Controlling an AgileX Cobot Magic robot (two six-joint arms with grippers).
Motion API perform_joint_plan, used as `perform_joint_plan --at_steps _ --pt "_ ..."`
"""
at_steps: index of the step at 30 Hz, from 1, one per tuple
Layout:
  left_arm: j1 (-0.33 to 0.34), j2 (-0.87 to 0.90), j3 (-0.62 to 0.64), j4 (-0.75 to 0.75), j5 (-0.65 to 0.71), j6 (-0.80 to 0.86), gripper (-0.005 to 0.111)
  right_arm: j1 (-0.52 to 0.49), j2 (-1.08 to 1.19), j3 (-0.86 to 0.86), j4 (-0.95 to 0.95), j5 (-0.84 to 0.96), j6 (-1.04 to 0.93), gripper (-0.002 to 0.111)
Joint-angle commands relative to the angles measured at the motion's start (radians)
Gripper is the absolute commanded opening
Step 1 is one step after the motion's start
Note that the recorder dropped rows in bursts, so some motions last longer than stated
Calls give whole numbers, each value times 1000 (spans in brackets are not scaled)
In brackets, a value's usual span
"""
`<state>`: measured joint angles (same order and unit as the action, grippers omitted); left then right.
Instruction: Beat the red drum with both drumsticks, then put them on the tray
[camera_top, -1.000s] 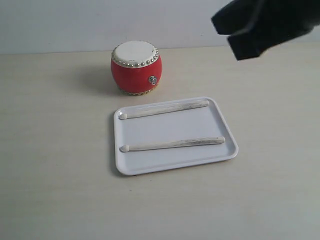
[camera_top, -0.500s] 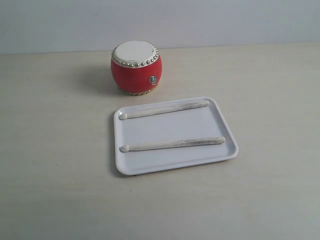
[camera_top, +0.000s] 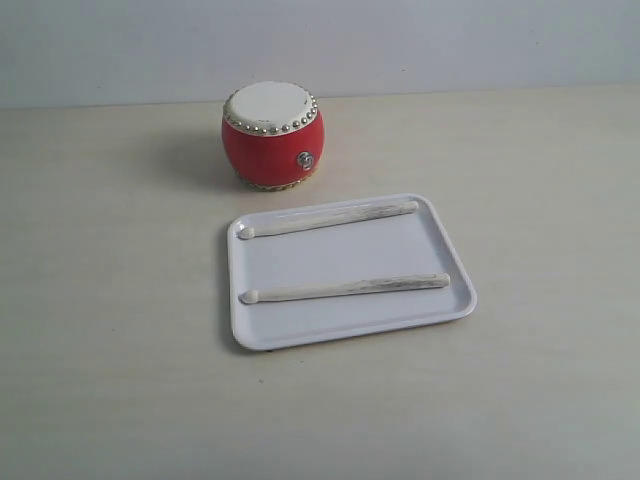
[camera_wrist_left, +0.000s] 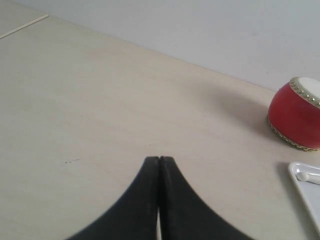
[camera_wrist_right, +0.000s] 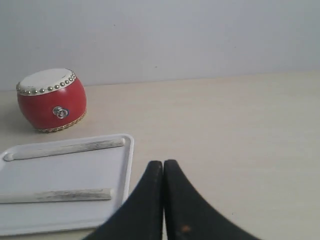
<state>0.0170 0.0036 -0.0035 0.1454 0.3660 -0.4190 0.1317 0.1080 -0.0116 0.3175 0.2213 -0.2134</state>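
The far drumstick (camera_top: 328, 219) lies along the back edge of the white tray (camera_top: 340, 255), rounded tip to the left. The near drumstick (camera_top: 345, 289) lies roughly parallel toward the front, tip also left, with bare tray between the two. The red drum (camera_top: 272, 135) stands upright on the table (camera_top: 110, 340) just behind the tray's back-left corner. It stands apart from the tray, cream skin up, its little metal ring facing the exterior camera.

And the change: a second ago a black arm filled the upper right corner of the exterior view, and now it is gone from that view. Drum, tray and sticks sit exactly where they were.

On to the wrist views. The left gripper (camera_wrist_left: 159, 161) has its black jaws pressed together, nothing between them. It is above bare table on the side of the tray where the stick tips point. The right gripper (camera_wrist_right: 163, 165) is the same, jaws tight together and empty, near the tray's end where the stick butts lie.
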Motion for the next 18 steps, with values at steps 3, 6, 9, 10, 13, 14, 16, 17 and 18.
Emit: perform_joint_plan --at_steps 3,6,9,10,13,14,16,17,18 --pt "1 -4 4 3 -8 -5 0 -6 -28 12 -5 -31 55 0" --pt "1 -4 4 3 -8 -5 0 -6 -28 12 -11 -31 62 0" --pt "1 -4 4 7 -8 -5 0 -6 -33 12 -170 -31 193 0" --pt "1 -4 4 7 -8 -5 0 -6 -33 12 -258 -29 276 0" --pt "1 -4 4 7 -8 -5 0 -6 -40 12 -442 16 465 0" --pt "1 -4 4 7 -8 -5 0 -6 -42 12 -451 31 479 0" --pt "1 -4 4 7 -8 -5 0 -6 -42 12 -451 29 471 0" --pt "1 -4 4 7 -8 -5 0 -6 -42 12 -451 31 471 0" --pt "1 -4 4 7 -8 -5 0 -6 -42 12 -451 32 471 0"
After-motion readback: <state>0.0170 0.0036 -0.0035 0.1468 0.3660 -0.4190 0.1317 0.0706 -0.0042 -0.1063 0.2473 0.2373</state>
